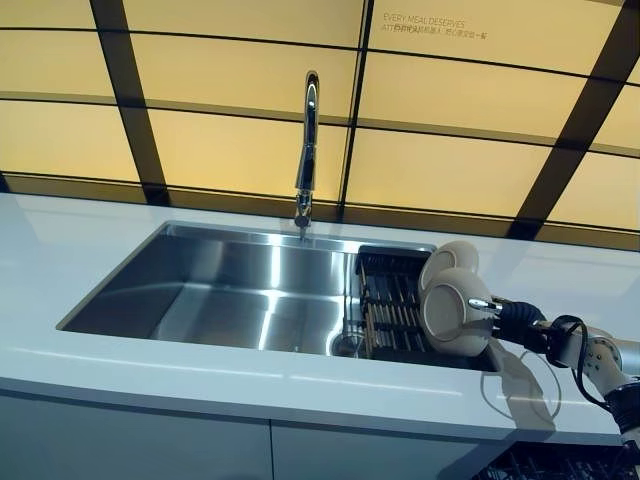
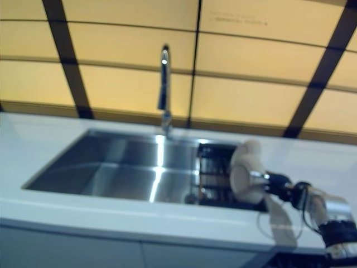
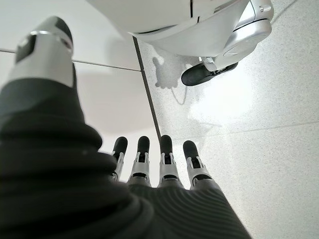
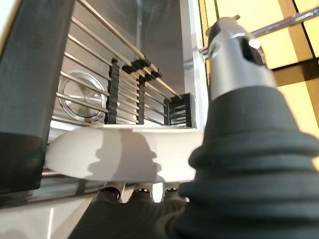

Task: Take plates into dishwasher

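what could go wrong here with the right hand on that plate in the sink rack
The right hand is still open around only the rim of the front round white plate, standing on edge in the black slatted drying rack; a thin hold could let it slip into the stainless steel sink. A second white plate stands close behind and may get knocked. The left hand hangs open toward the floor, offering no support.

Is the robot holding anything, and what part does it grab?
The right hand holds nothing yet; it is open around the rim of a white plate in the dish rack in the sink. The left hand hangs open with nothing in it.
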